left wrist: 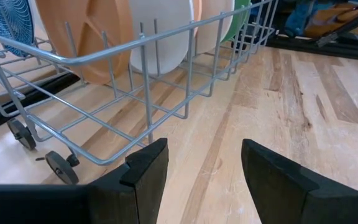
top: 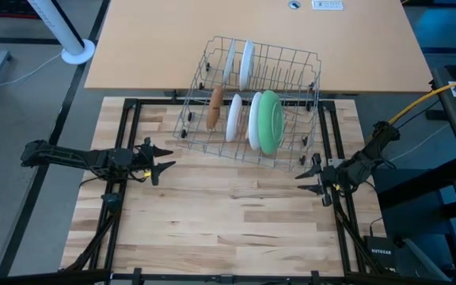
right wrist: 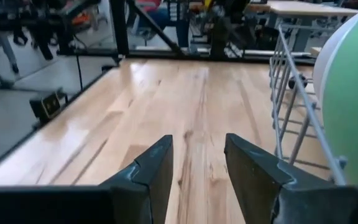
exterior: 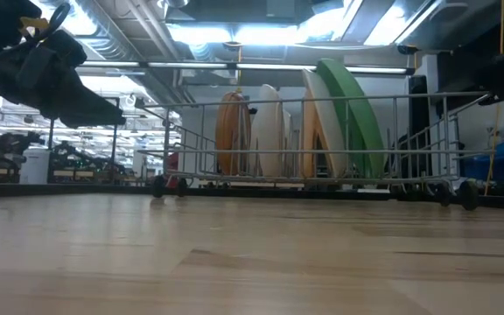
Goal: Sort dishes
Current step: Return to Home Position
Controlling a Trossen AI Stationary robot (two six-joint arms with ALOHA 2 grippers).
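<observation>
Several plates stand on edge in the slots of the grey wire rack point(top: 253, 103) at the table's far side: a brown plate point(top: 214, 109), white plates point(top: 234, 117) point(top: 247, 63) and a large light green plate point(top: 271, 121). They also show in the low view: brown point(exterior: 232, 133), white point(exterior: 268, 131), green point(exterior: 355, 118). My left gripper point(top: 167, 158) is open and empty, left of the rack's near corner. My right gripper point(top: 301, 180) is open and empty, just right of the rack's near right corner.
The rack stands on small wheels point(left wrist: 58, 167), half on the wooden tabletop point(top: 236, 214) and half on the tan table point(top: 172, 39) behind. A black frame point(top: 129, 119) borders the work area. Bare wood lies between the grippers toward the near edge.
</observation>
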